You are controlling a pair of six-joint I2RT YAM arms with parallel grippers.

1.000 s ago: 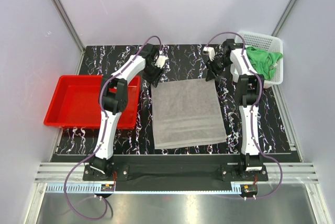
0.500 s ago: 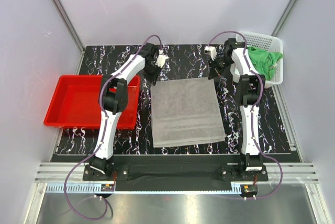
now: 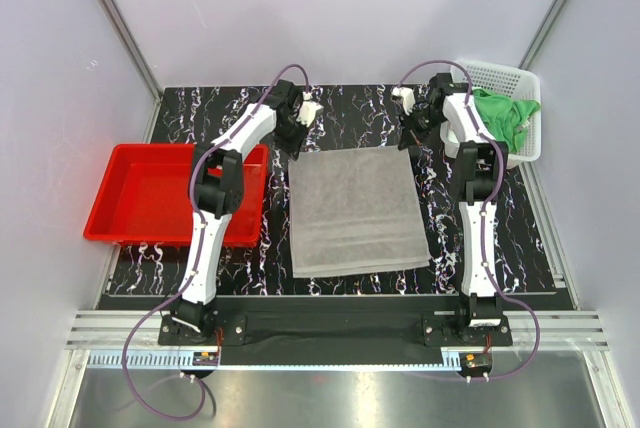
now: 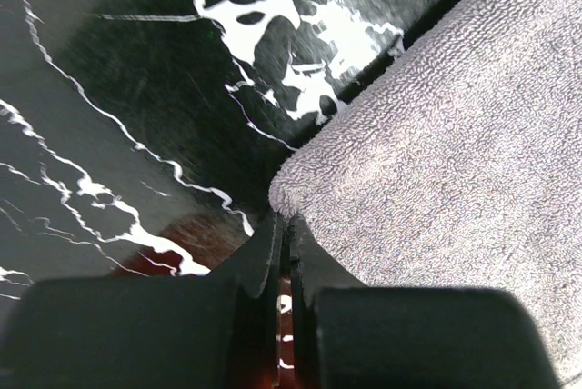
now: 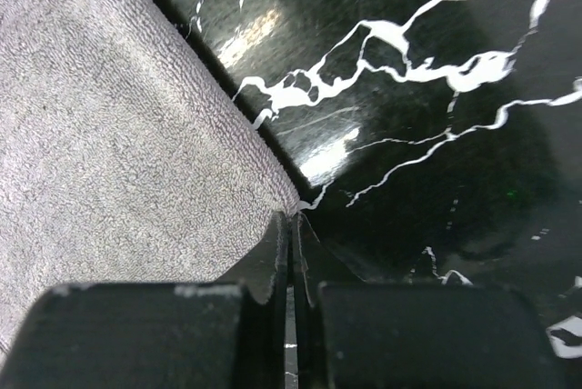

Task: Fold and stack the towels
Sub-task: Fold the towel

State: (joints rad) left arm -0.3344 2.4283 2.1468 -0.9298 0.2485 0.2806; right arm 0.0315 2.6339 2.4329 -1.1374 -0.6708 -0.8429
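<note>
Your black, white-veined table (image 3: 350, 108) carries everything. The grey towel (image 3: 355, 210) lies spread flat at its middle, between your two arms, with its near edge close to the table's near edge. The red tray (image 3: 140, 203) sits on the left side, near the towel's left edge but apart from it, and your left arm crosses over its right rim. The white perforated basket (image 3: 505, 76) stands at the far right corner, with a crumpled bright green towel (image 3: 505, 116) bunched inside it.

Your left gripper (image 4: 284, 225) is at the grey towel's far left corner. Its fingers are pressed together with that corner nipped at their tips. Your right gripper (image 5: 291, 221) mirrors it at the far right corner, fingers squeezed together on the tip of the cloth. Both corners sit low against the tabletop.
</note>
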